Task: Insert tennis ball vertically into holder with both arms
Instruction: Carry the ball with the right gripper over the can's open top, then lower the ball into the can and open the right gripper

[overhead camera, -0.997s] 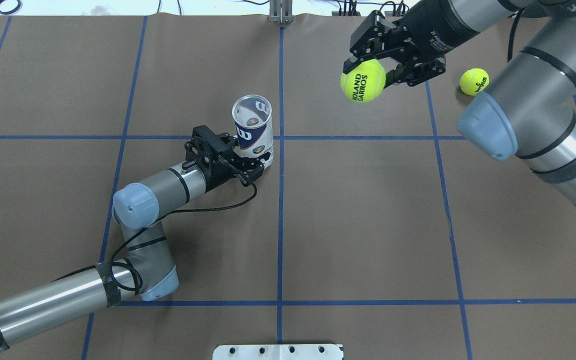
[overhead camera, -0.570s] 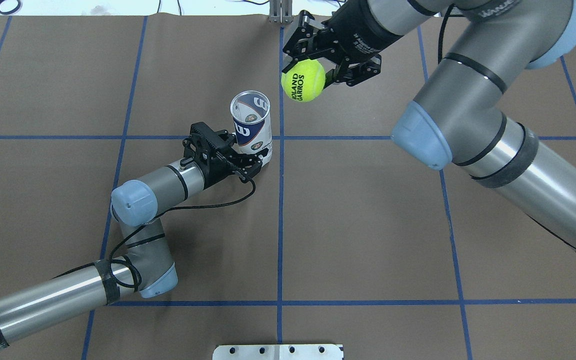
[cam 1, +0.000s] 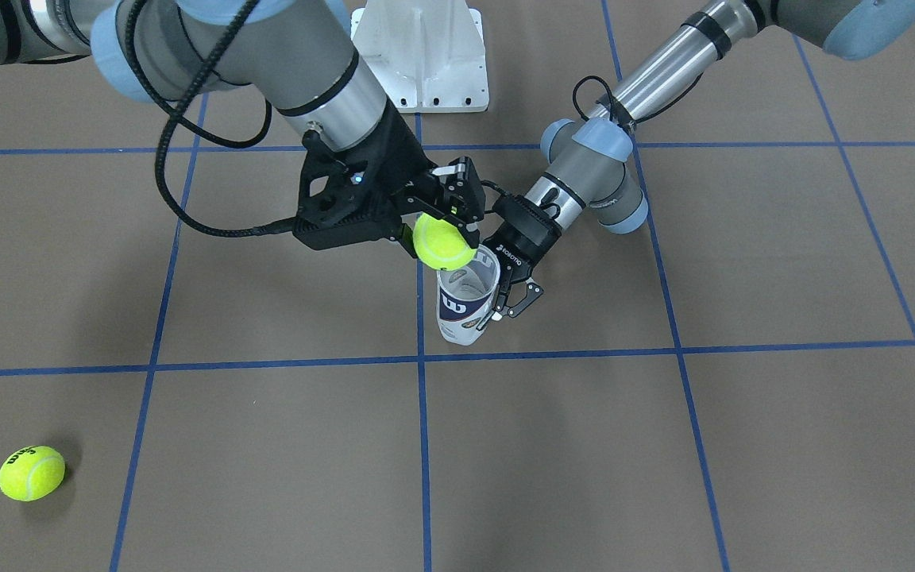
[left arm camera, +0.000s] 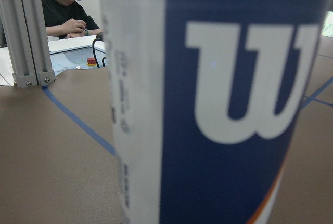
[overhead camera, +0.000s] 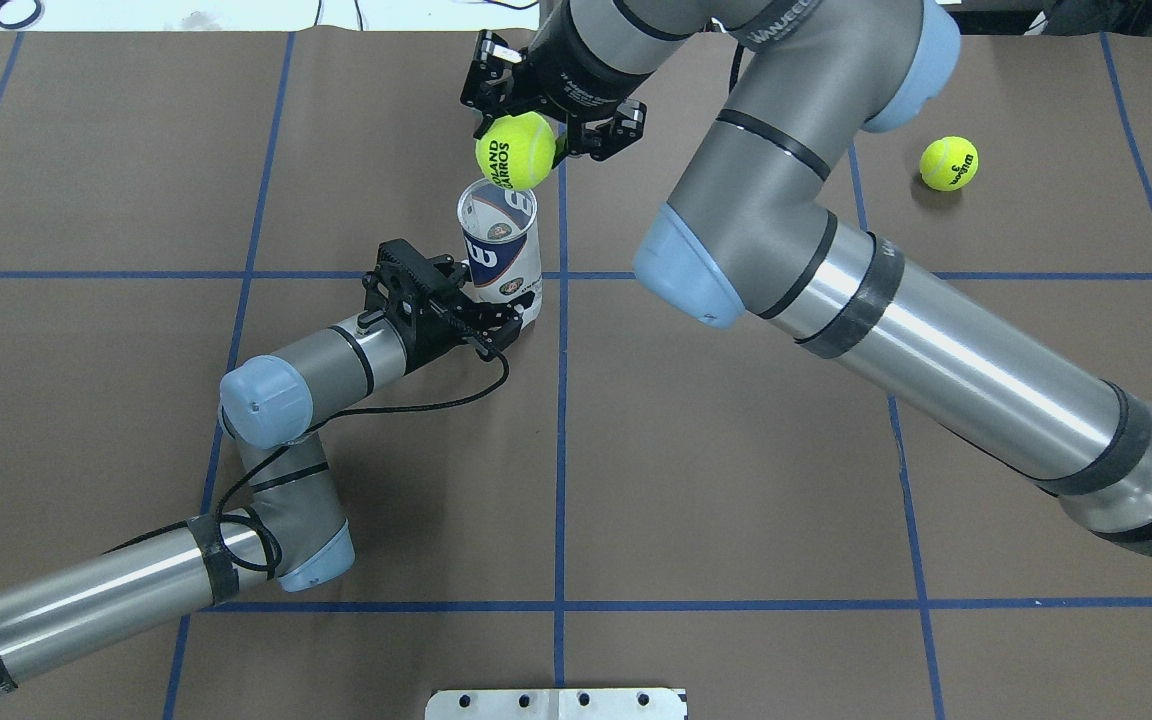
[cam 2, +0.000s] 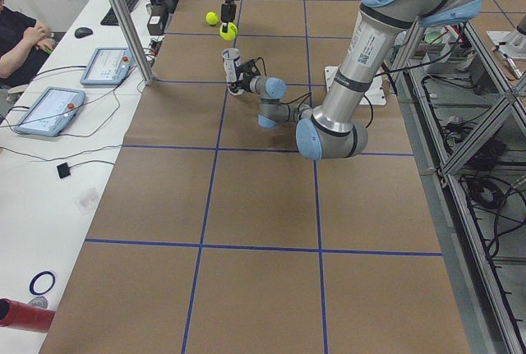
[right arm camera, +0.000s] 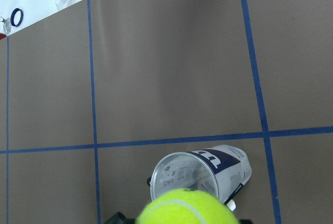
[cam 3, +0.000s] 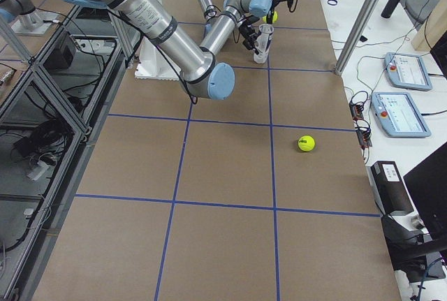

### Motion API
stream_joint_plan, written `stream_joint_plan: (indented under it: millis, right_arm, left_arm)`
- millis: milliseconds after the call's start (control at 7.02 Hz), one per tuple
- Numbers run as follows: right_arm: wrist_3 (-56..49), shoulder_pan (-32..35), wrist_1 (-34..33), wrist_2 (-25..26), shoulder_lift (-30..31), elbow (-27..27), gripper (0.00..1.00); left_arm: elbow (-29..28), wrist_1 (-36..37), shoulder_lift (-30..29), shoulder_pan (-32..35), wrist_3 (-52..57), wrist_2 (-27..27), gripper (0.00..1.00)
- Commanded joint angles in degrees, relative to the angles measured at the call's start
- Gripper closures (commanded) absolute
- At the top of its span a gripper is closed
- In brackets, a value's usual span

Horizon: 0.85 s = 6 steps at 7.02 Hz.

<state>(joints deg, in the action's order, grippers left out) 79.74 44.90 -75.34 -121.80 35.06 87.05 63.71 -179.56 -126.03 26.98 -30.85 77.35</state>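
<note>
Tennis ball (overhead camera: 514,152) pinched in right gripper (overhead camera: 524,145) just above upright holder (overhead camera: 501,245), left gripper (overhead camera: 494,308) clamped on holder's base

Clear glossy plastic holder (overhead camera: 502,262) (fuzzy ball (overhead camera: 515,150))

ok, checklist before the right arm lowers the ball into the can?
1. Tennis ball clamped in right gripper: ok.
2. Holder upright, mouth up: ok.
3. Left gripper shut on the holder's lower part: ok.
4. Holder empty, mouth unobstructed: ok. The right wrist view shows nothing inside.
5. Ball centred over the mouth: cannot tell. It is above the rim and overlaps it in the overhead and front views, but the sideways offset is unclear.
6. Second ball lying well away from the holder: ok.
</note>
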Motion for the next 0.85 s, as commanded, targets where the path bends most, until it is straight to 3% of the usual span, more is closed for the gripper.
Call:
stream_joint_plan:
  millis: [0, 712]
  right_arm:
    - [-0.11, -1.91, 0.11, 3.13, -4.20, -6.09, 1.00]
    - [-0.29, -2.28, -0.16, 3.32, -2.81, -5.84, 1.00]
  left_arm:
    - [0.01, 0.00, 0.00, 0.09, 0.00, 0.08, 0.31]
    - [-0.25, 0.09, 0.00, 0.88, 0.09, 0.08, 0.31]
